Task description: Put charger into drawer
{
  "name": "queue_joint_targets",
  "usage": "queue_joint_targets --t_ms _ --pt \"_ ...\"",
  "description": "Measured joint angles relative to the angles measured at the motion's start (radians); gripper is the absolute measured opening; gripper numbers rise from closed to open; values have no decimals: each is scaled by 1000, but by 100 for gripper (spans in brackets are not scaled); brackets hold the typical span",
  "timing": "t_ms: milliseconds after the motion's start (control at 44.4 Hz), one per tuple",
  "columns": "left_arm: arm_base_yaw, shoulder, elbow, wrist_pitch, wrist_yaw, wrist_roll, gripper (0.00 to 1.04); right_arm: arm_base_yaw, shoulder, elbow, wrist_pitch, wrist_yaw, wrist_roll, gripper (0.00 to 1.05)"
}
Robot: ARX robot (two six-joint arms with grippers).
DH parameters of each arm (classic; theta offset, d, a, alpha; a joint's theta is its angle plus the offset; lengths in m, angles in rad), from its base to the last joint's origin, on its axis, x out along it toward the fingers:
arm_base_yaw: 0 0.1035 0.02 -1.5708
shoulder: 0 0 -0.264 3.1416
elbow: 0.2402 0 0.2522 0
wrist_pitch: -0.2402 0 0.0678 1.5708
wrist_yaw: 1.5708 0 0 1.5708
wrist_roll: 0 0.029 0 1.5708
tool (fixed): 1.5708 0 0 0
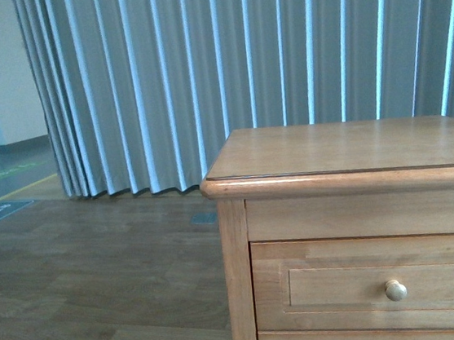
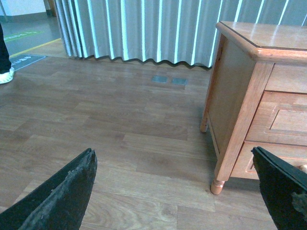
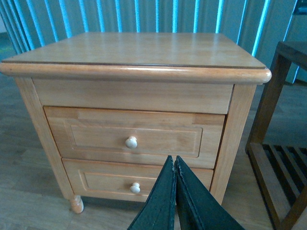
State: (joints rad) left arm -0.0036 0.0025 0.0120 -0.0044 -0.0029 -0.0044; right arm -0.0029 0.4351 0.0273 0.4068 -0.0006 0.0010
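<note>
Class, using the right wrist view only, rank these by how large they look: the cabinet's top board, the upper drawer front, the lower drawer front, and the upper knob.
1. Top board
2. Upper drawer front
3. Lower drawer front, partly hidden by the shut right hand
4. Upper knob

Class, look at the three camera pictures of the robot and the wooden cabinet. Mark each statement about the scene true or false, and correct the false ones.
1. The upper drawer is pulled open. False: it is closed flush with the cabinet front.
2. The right gripper is shut with nothing in it. True.
3. The charger lies on the cabinet top. False: no charger shows in any view.
4. The left gripper is open. True: its fingers stand wide apart above the floor.
5. The cabinet has two drawers, each with a round knob. True.
</note>
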Motion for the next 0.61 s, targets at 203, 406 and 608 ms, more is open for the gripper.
queue_joint_targets --t_ms 203,406,608 --pt "0 0 0 0 0 0 99 0 -84 -23 -54 0 0 2" --pt "0 0 0 0 0 0 99 0 -170 -23 -139 0 0 2" --pt "0 0 0 0 0 0 99 0 -230 -23 -199 0 0 2"
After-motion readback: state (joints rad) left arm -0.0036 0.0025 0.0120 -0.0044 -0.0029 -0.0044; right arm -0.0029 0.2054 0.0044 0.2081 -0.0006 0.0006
